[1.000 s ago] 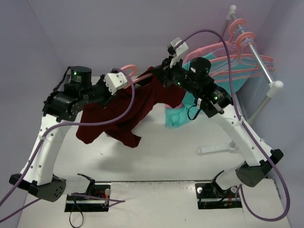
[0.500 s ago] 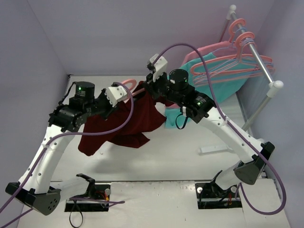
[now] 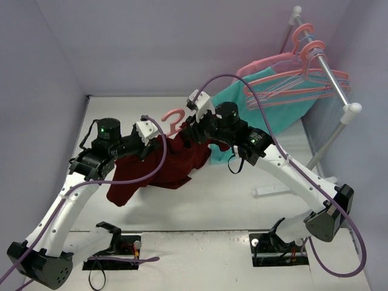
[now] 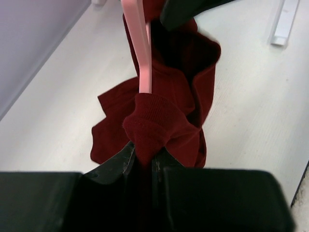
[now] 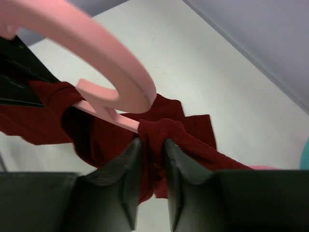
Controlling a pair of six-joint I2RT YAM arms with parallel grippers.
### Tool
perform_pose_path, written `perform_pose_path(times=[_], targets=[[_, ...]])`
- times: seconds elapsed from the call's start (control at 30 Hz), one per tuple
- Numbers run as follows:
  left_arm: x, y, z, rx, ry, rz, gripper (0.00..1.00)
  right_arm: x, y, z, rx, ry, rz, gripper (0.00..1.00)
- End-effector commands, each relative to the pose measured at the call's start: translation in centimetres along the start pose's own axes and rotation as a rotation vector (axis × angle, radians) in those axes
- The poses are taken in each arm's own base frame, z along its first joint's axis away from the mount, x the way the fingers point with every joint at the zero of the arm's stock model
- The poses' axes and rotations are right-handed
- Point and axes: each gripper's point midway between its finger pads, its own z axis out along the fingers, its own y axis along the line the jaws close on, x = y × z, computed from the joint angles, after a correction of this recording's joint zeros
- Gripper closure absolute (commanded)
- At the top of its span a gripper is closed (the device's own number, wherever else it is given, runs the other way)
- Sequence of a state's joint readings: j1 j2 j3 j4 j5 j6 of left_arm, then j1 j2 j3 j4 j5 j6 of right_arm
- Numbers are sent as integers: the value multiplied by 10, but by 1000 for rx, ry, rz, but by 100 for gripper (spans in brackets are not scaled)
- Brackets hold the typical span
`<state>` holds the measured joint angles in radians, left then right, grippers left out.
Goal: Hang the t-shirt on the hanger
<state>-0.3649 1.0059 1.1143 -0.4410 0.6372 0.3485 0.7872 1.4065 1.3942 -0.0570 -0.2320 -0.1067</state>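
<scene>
Around the work we see a metal rack (image 3: 330, 73) at the far right of the counter (image 3: 224, 203). It carries several pink hangers (image 3: 315, 82), a teal garment (image 3: 285, 112) and, behind it, a pink garment (image 3: 267, 62). The teal garment hangs just beside the right arm (image 3: 285, 163). A small white strip (image 3: 273, 190) lies on the counter near this arm, and a purple cable (image 3: 163, 154) crosses in front of the t-shirt (image 3: 179, 160). The t-shirt is held up between the two arms in the middle, and its loose end drops to the lower left; we cannot tell if this end touches the counter. The hanger (image 3: 174, 120) shows its hook above the cloth between the two wrists, and the rest is mostly covered by the cloth. The left jaws are closed tightly on a bunched fold of the t-shirt, with the pink bar of the hanger just above this fold. The right jaws are almost closed, pinching another fold, and the stem of the hanger goes into the cloth just above them.
</scene>
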Motion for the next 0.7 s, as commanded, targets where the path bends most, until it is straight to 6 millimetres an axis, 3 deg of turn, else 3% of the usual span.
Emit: perform_pose_path(times=[0.0,0.07,0.23,0.37,0.53,0.67], targets=[[-49,4,-3,17,-204,100,100,-48,3,-24,-67,-156,-44,58],[-44,5,-4,32,-201,96,100,-50,-3,-32,-70,-151,-62,45],[-31,5,-10,67,-190,75,100,-56,-16,-61,-112,-171,-127,40],[-23,-6,-21,111,-141,109,100,-45,-26,-76,-142,-144,-215,35],[-27,-25,-33,207,-122,149,100,-25,-15,-73,-232,-106,-291,32],[-25,-26,-35,202,-110,145,100,-20,0,-63,-335,-104,-278,31]])
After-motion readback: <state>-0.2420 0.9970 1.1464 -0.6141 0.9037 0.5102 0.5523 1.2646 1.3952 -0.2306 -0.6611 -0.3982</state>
